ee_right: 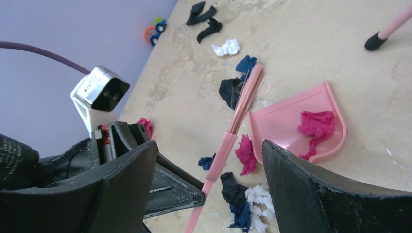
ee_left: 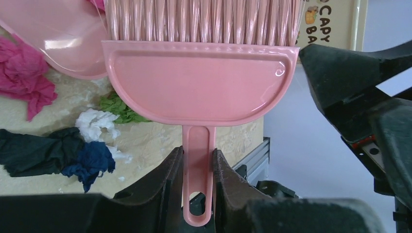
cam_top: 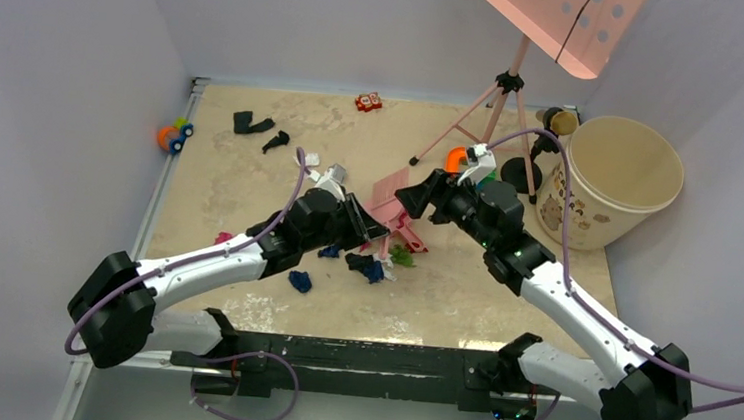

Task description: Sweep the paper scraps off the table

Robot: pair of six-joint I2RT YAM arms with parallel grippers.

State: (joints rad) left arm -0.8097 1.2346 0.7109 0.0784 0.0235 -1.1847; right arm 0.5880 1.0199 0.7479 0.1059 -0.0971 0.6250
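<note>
My left gripper (ee_left: 198, 170) is shut on the thin handle of a pink brush (ee_left: 199, 82), its bristles pointing away; it sits mid-table (cam_top: 372, 228). A pink dustpan (ee_right: 296, 124) lies on the table (cam_top: 501, 300) with a magenta scrap (ee_right: 318, 124) inside and another (ee_right: 245, 154) at its lip. Black, dark blue and white paper scraps (ee_right: 243, 199) cluster beside the brush, with a green one (ee_left: 119, 107) near. My right gripper (ee_right: 209, 145) hangs open above the dustpan and brush, holding nothing (cam_top: 419, 199). More black scraps (cam_top: 252, 122) lie far left.
A cream bucket (cam_top: 616, 179) stands at the right edge. A pink tripod stand (cam_top: 501, 110) rises at the back. A red-and-white block (cam_top: 367, 101) sits at the far edge, and an orange, blue and green toy (cam_top: 174, 135) at the left rail.
</note>
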